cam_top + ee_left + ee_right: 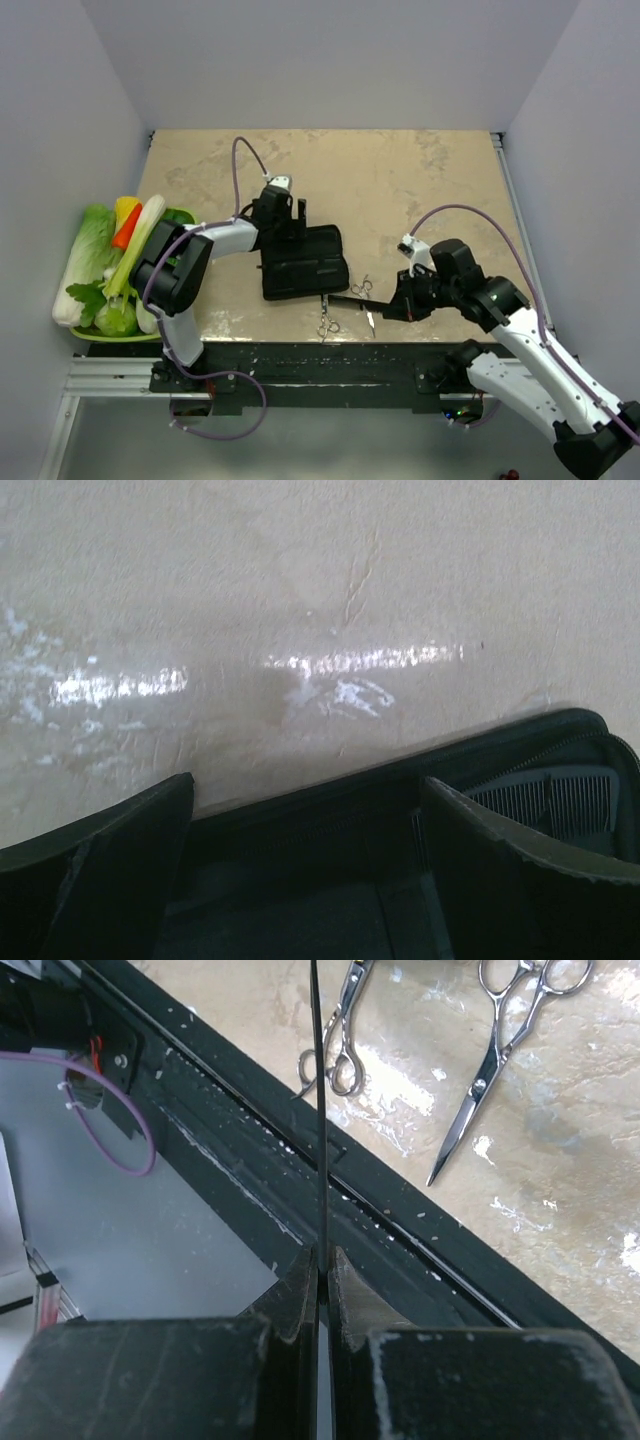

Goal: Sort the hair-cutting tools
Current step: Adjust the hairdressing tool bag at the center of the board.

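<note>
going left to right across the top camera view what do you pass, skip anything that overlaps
tray of vegetables -> black case -> scissors near the table edge -> second scissors -> right arm's fingers, shut on a black comb

White-and-black arms point(530, 370) carry looping purple cables point(470, 208) and scuffed black gripper fingers point(292, 1305).

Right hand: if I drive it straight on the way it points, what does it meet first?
Probably the black case: the comb pinched in the right hand leads, its tip close to the case's near corner. Height is unclear; it might pass over.
</note>
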Available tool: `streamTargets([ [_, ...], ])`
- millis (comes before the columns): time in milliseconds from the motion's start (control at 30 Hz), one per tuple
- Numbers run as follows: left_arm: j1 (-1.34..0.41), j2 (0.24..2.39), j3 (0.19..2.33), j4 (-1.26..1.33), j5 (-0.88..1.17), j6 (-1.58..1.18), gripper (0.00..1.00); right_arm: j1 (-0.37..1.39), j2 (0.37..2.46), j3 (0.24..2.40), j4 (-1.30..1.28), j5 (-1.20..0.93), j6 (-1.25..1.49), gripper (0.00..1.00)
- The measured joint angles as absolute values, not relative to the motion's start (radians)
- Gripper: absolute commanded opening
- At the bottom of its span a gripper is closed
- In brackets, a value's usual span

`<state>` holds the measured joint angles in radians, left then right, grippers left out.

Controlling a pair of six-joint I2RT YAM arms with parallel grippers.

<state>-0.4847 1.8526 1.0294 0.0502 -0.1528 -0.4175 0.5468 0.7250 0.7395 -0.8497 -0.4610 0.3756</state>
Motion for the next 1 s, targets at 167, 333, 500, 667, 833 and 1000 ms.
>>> streamTargets([
  [167, -0.485, 1.781, 0.936, 0.066, -0.162, -0.455, 0.99, 0.576, 0.778, 0.739, -0.838, -0.427, 0.404, 0.0],
  [333, -0.485, 1.713, 0.839, 0.115, -0.169, -0.486, 0.99, 0.59, 0.828, 0.74, -0.821, -0.374, 0.424, 0.0],
  [500, -0.485, 1.638, 0.745, 0.151, -0.168, -0.516, 0.99, 0.591, 0.897, 0.755, -0.8, -0.284, 0.446, 0.0],
  [667, -0.485, 1.548, 0.656, 0.153, -0.159, -0.544, 0.99, 0.592, 0.992, 0.792, -0.737, -0.197, 0.48, 0.0],
  [833, -0.485, 1.464, 0.583, 0.142, -0.157, -0.568, 0.99, 0.594, 1.132, 0.876, -0.637, -0.135, 0.517, 0.0],
  [1000, -0.485, 1.413, 0.541, 0.137, -0.148, -0.592, 0.99, 0.594, 1.379, 1.066, -0.567, -0.112, 0.526, 0.0],
])
